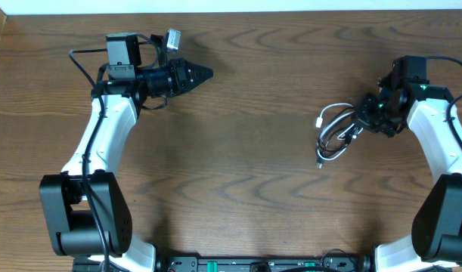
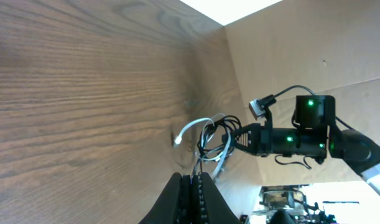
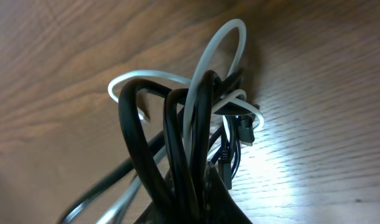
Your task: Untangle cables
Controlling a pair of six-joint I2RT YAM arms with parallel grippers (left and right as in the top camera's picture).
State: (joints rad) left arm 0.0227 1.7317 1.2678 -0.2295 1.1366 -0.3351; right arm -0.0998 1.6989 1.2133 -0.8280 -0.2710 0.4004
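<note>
Cables (image 1: 336, 132), one white and one black, hang tangled together over the right part of the wooden table (image 1: 246, 166); the right gripper (image 1: 359, 122) is clamped onto the cables at their edge. Well apart on the left, the left gripper (image 1: 204, 74) has its jaws closed on nothing.

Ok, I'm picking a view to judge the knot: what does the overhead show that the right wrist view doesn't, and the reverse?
Overhead only: both arms, with the left gripper shut and far from the cables, and the right gripper at the tangle's edge. Right wrist only: close up, the black cable looped across the white cable, and a small plug. Both: the tangled cables held over the wood table.
</note>
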